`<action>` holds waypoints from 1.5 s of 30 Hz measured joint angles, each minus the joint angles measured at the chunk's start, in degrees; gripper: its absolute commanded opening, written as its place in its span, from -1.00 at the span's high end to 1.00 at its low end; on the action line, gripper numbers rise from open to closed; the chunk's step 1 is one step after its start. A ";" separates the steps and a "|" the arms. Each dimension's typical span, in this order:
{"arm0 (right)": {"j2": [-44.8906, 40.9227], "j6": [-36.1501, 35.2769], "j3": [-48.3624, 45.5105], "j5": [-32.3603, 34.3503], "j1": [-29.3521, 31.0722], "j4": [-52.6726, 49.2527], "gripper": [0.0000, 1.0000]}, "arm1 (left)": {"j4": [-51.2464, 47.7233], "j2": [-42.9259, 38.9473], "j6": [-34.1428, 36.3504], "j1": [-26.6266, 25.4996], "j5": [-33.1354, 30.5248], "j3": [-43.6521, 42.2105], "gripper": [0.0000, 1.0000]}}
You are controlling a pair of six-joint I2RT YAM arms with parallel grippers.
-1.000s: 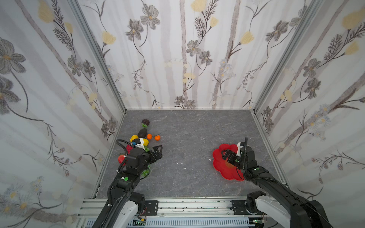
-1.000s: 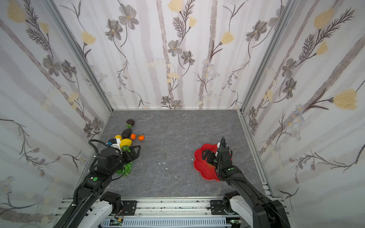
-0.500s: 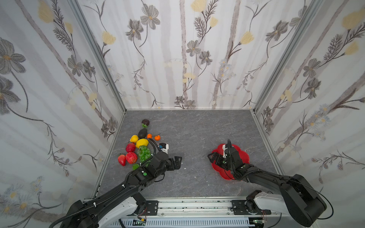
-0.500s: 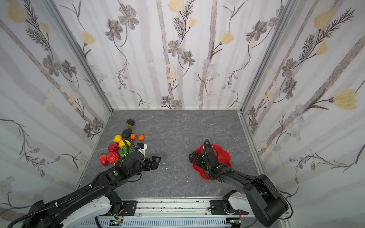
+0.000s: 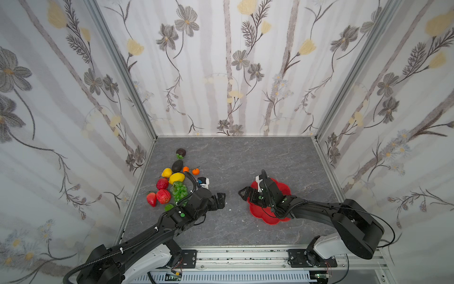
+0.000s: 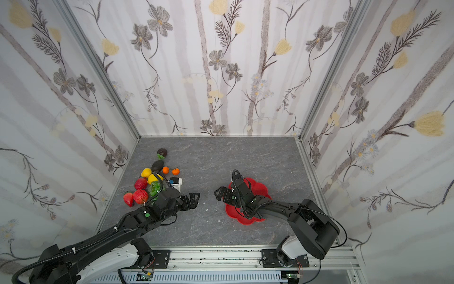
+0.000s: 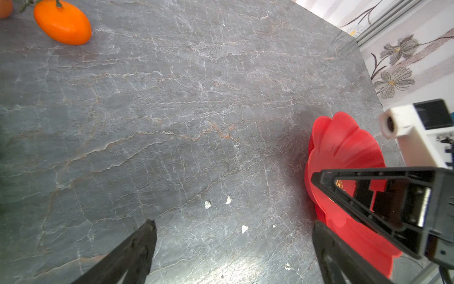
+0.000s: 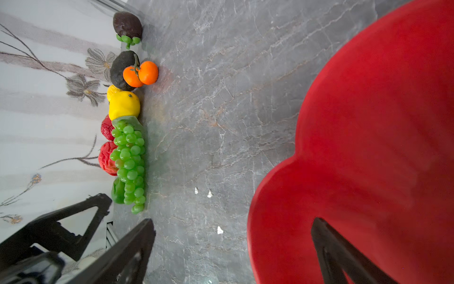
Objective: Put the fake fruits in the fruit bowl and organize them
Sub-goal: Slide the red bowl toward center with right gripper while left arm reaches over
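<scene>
The fake fruits lie bunched on the grey floor by the left wall: green grape bunch (image 5: 179, 191) (image 8: 129, 159), two tangerines (image 5: 195, 171) (image 7: 62, 23), avocado (image 5: 177, 166), lemon (image 5: 177, 177), red apples (image 5: 163, 196). The red flower-shaped fruit bowl (image 5: 270, 220) (image 7: 344, 147) (image 8: 368, 147) sits right of centre with no fruit showing in it. My left gripper (image 5: 222, 201) (image 7: 233, 223) hangs open and holds nothing, right of the fruits. My right gripper (image 5: 243, 194) (image 8: 233, 221) is open over the bowl's left rim. The two grippers point at each other, a short gap apart.
Floral-papered walls close in the floor on three sides; the fruits lie close to the left wall (image 5: 137, 172). A metal rail (image 5: 245, 253) runs along the front edge. Small white chips (image 5: 230, 210) lie between the grippers. A dark fruit (image 5: 181, 152) lies furthest back.
My left gripper has swung right, off the fruit pile toward the centre, uncovering the fruits. The right gripper has moved left from over the bowl to its left rim. Both stayed open.
</scene>
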 measured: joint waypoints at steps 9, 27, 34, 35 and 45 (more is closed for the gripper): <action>-18.08 -8.07 0.76 14.27 -6.62 -19.67 -0.99 | -0.11 10.40 -2.32 -3.41 2.89 4.02 -1.00; -35.98 -5.25 -16.31 19.65 -22.77 -34.47 -0.99 | 6.43 31.06 -1.18 -14.78 3.63 16.92 -1.00; -31.65 -5.33 -17.53 11.13 -20.96 -26.43 -0.99 | 5.35 28.46 -2.56 -14.23 0.61 15.63 -1.00; -30.75 -5.27 -17.51 10.58 -20.20 -25.07 -0.99 | 5.25 27.69 -2.80 -13.75 0.00 15.02 -1.00; -17.09 -3.39 -11.45 7.93 -10.36 -16.39 -0.99 | 0.44 13.46 -5.09 -6.38 -3.45 6.86 -1.00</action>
